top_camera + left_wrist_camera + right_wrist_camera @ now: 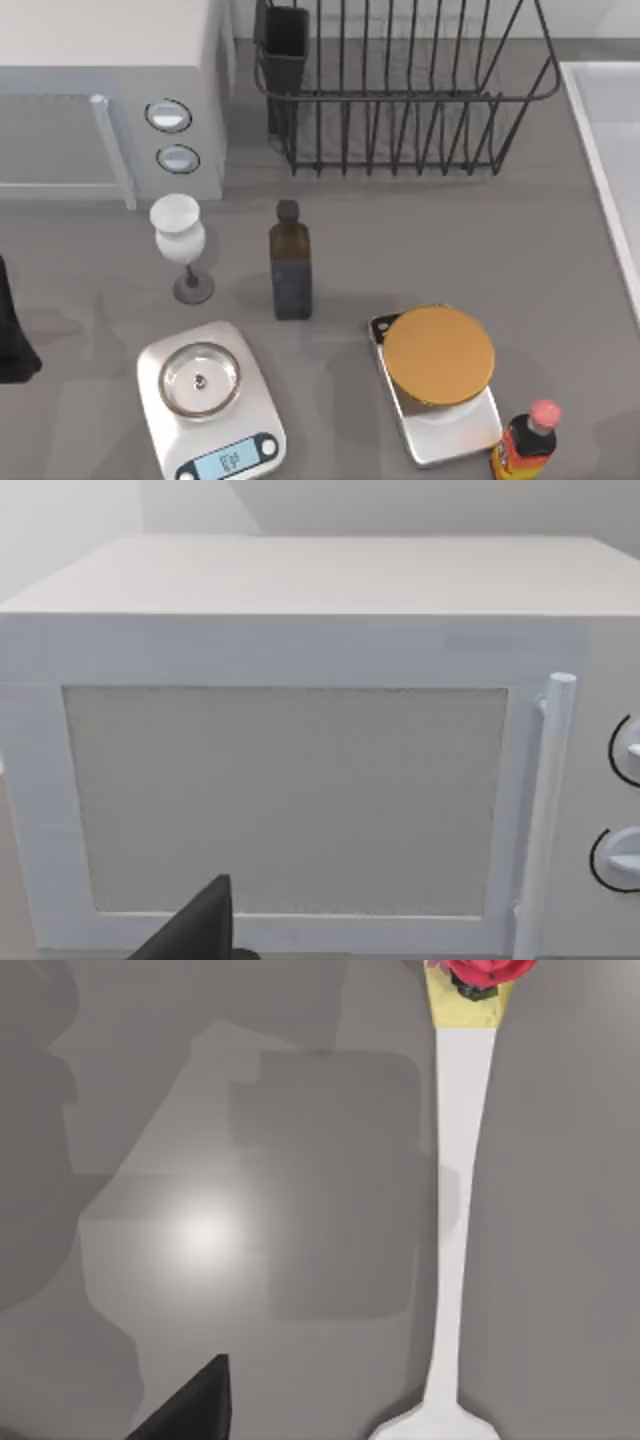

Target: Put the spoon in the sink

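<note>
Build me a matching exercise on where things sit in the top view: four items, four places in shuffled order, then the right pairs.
Items:
1. dish rack
2. sauce bottle
3. wine glass
4. sink

Places:
A. right edge of the table
B. just below the microwave, left of the dark bottle
C. bottom right, beside the orange-topped scale
D. top middle

Pairs: 1-D, 2-C, 3-B, 4-A.

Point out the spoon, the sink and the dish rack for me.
spoon (462, 1200): right wrist view, middle of its pale handle.
sink (600, 130): top view, raised rim at the table's right edge.
dish rack (400, 95): top view, front wire rail.
</note>
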